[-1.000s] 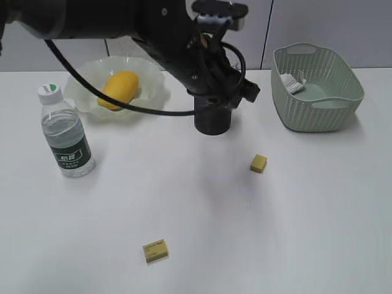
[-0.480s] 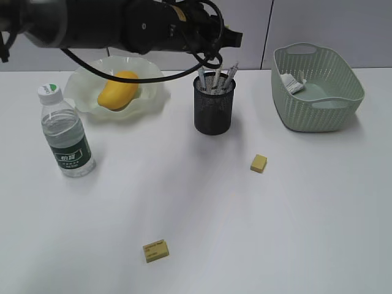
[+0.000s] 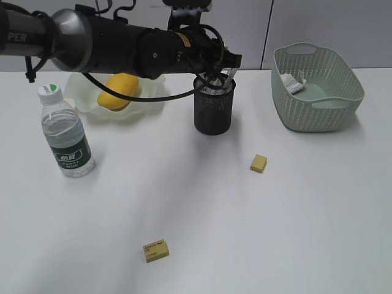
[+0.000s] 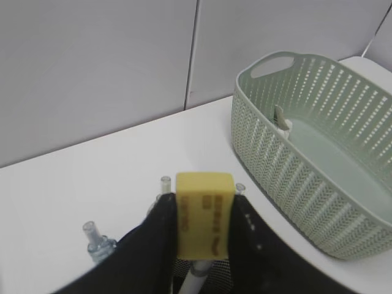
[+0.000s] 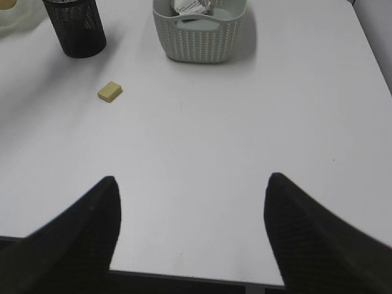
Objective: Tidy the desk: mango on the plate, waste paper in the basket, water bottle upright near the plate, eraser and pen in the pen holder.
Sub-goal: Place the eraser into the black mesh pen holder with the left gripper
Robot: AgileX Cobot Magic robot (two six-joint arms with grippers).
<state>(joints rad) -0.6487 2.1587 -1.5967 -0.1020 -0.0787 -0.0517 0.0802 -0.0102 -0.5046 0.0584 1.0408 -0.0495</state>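
Gripping a yellow eraser (image 4: 205,214) between its two black fingers (image 4: 156,245), the left gripper (image 4: 202,236) hangs just above the pen holder (image 3: 214,110), whose pens (image 4: 98,242) poke up beneath the held block. A second eraser (image 3: 258,163) lies on the desk (image 3: 294,214) in front of the pen holder and to its right; a third (image 3: 155,250) lies well nearer the front edge. The right gripper (image 5: 190,220) stands spread wide and empty, far from the pen holder.
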